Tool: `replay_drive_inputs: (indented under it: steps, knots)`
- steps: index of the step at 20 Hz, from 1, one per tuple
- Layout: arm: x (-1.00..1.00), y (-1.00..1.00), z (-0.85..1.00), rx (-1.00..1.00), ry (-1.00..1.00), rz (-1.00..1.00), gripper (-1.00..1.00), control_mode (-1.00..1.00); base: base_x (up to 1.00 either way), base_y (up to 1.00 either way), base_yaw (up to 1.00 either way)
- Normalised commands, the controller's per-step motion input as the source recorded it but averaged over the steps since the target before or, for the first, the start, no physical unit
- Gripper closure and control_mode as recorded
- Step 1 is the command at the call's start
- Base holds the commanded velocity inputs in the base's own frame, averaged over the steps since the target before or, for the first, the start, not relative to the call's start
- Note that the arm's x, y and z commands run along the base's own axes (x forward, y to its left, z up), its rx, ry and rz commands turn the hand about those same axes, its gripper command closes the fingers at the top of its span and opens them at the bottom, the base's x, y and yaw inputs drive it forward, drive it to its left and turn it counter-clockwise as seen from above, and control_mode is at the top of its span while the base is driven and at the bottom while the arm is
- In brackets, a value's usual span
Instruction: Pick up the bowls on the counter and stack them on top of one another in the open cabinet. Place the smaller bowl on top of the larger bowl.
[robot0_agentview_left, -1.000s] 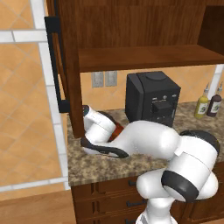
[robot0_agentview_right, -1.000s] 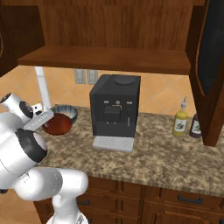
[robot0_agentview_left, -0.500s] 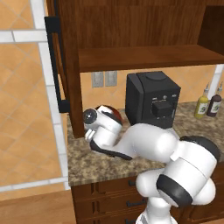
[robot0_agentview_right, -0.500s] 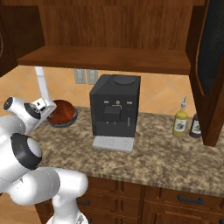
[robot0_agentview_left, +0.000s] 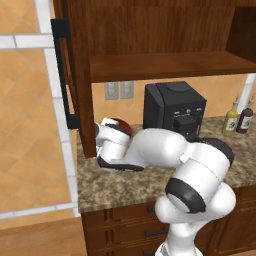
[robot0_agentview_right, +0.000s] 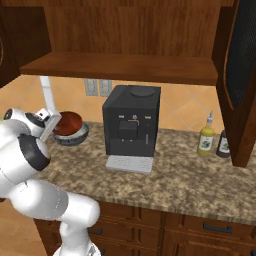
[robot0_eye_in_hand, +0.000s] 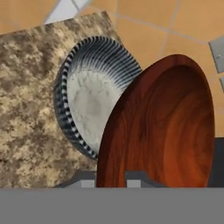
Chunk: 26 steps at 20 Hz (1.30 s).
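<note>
In the left base view, the smaller bowl (robot0_agentview_left: 121, 125) is seen as a reddish rim behind the white wrist, above the table (robot0_agentview_left: 125, 182) and below the open cabinet (robot0_agentview_left: 165, 65) shelf.

In the right base view, the tool (robot0_agentview_right: 56, 121) is placed at the smaller bowl (robot0_agentview_right: 69, 121), directly over the larger bowl (robot0_agentview_right: 74, 136), left of the coffee machine (robot0_agentview_right: 131, 121).

In the hand view, the smaller bowl (robot0_eye_in_hand: 164, 127) is pinched at its rim by the tool (robot0_eye_in_hand: 113, 177), while the larger bowl (robot0_eye_in_hand: 89, 98) is seen resting on the table (robot0_eye_in_hand: 30, 100) beyond it.

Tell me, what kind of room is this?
A kitchen, computer-rendered: a granite counter over wood drawers, a black coffee machine, an open wall cabinet, and two bowls by the tiled wall.
</note>
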Motion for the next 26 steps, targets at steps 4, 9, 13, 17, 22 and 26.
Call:
replay_drive_inputs:
  steps: [4, 9, 13, 17, 22, 26]
  knots:
    - [0.53, 0.01, -0.18, -0.07, 0.03, 0.00, 1.00, -1.00, 0.00, 0.00, 0.00]
    - [0.44, 0.12, -0.32, -0.08, 0.06, 0.00, 1.00, -1.00, 0.00, 0.00, 0.00]
    - [0.34, 0.24, -0.16, -0.03, 0.02, 0.00, -1.00, -1.00, 0.00, 0.00, 0.00]
    - [0.12, 0.03, 0.07, 0.00, 0.00, 0.00, -1.00, -1.00, 0.00, 0.00, 0.00]
    - [-0.56, -0.02, 0.28, -0.03, 0.07, 0.00, -1.00, -1.00, 0.00, 0.00, 0.00]
    - [0.05, 0.00, -0.39, -0.13, 0.29, 0.00, -1.00, -1.00, 0.00, 0.00, 0.00]
